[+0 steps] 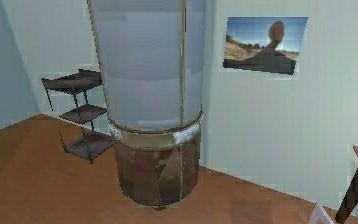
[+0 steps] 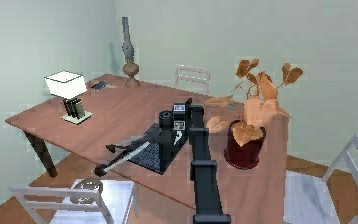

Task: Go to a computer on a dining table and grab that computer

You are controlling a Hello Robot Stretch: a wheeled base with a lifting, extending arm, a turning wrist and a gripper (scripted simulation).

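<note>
On the table (image 2: 47,122), by its near edge, a dark slab, likely the computer (image 2: 167,157), lies right at the gripper (image 2: 108,162), which points toward the arm side view's left; whether it holds anything cannot be told.

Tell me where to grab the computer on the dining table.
The dark low thing at the arm's end looks like the computer, partly covered by the gripper. It sits near the table's near edge, so probably grip a thin edge from that side; the potted plant crowds the picture's right.
</note>
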